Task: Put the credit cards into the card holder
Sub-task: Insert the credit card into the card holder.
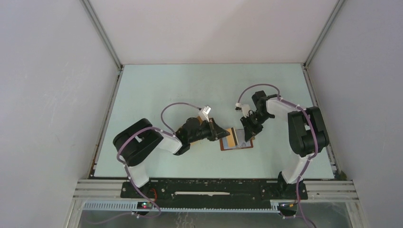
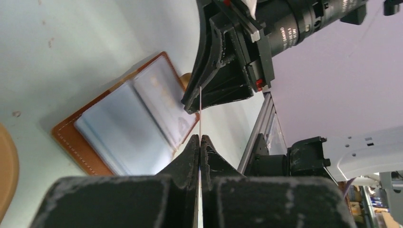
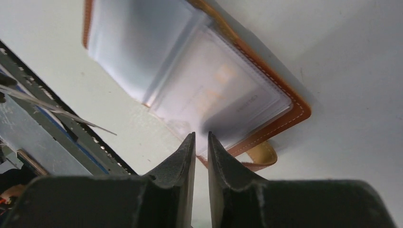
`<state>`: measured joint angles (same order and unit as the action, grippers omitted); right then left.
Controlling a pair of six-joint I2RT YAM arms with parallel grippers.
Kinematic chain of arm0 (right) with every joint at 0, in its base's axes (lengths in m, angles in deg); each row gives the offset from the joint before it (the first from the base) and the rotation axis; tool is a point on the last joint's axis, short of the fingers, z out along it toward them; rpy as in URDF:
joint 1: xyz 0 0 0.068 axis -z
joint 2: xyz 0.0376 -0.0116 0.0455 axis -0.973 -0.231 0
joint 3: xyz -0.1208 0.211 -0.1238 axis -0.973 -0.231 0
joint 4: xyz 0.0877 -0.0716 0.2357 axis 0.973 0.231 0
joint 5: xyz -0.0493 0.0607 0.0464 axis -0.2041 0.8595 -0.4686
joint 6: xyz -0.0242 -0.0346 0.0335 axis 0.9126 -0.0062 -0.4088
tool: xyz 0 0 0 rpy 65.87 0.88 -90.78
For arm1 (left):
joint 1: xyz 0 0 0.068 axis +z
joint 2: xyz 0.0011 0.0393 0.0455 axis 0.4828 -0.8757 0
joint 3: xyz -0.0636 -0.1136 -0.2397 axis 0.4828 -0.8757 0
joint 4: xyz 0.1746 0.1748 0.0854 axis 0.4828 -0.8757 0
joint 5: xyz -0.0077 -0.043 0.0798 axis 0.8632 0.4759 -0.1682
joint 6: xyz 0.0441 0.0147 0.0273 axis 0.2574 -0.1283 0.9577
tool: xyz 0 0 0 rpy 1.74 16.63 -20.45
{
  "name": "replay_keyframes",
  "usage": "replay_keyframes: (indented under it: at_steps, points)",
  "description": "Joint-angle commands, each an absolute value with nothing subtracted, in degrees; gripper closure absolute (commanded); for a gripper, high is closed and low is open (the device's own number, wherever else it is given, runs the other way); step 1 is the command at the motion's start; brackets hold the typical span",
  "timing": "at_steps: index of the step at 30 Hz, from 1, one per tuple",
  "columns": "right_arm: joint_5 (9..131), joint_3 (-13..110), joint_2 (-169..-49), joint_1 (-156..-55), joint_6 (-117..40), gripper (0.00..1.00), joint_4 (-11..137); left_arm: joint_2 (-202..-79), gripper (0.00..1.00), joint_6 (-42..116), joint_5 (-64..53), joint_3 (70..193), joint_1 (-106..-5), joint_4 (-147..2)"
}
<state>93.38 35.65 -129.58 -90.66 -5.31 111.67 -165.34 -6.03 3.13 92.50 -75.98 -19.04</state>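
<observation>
The card holder (image 1: 234, 140) lies open on the table between my two grippers, brown cover down, pale sleeves up. My left gripper (image 1: 222, 133) is shut on a credit card (image 2: 201, 111), seen edge-on as a thin pale line rising from the jaws (image 2: 200, 137) beside the holder's right page (image 2: 161, 102). My right gripper (image 1: 246, 137) is at the holder's opposite side. In the right wrist view its jaws (image 3: 200, 135) stand nearly closed with the holder's (image 3: 190, 71) brown corner edge between the tips. The card also shows at the left of that view (image 3: 71, 118).
An orange-yellow tray (image 2: 7, 166) lies at the left edge of the left wrist view. The holder's brown strap (image 3: 259, 156) loops out under its corner. The right gripper's body (image 2: 228, 57) hangs close above the card. Grey walls enclose the table (image 1: 157, 90).
</observation>
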Motion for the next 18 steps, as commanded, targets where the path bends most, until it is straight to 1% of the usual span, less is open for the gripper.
replay_keyframes:
  at_steps: [1, 9, 18]
  points:
    - [89.4, 37.6, -131.6, -90.7, -6.5, 0.78, 112.7, -169.0, 1.00, -9.1, 3.3, 95.4, -75.6, -17.9]
    - [87.9, 38.0, -133.8, -90.8, -6.5, 0.79, 113.5, -172.5, 1.00, -10.2, 1.8, 97.0, -75.4, -18.4]
    - [87.6, 38.3, -134.2, -90.8, -6.5, 0.79, 113.7, -172.9, 1.00, -9.5, 0.8, 97.6, -74.7, -21.5]
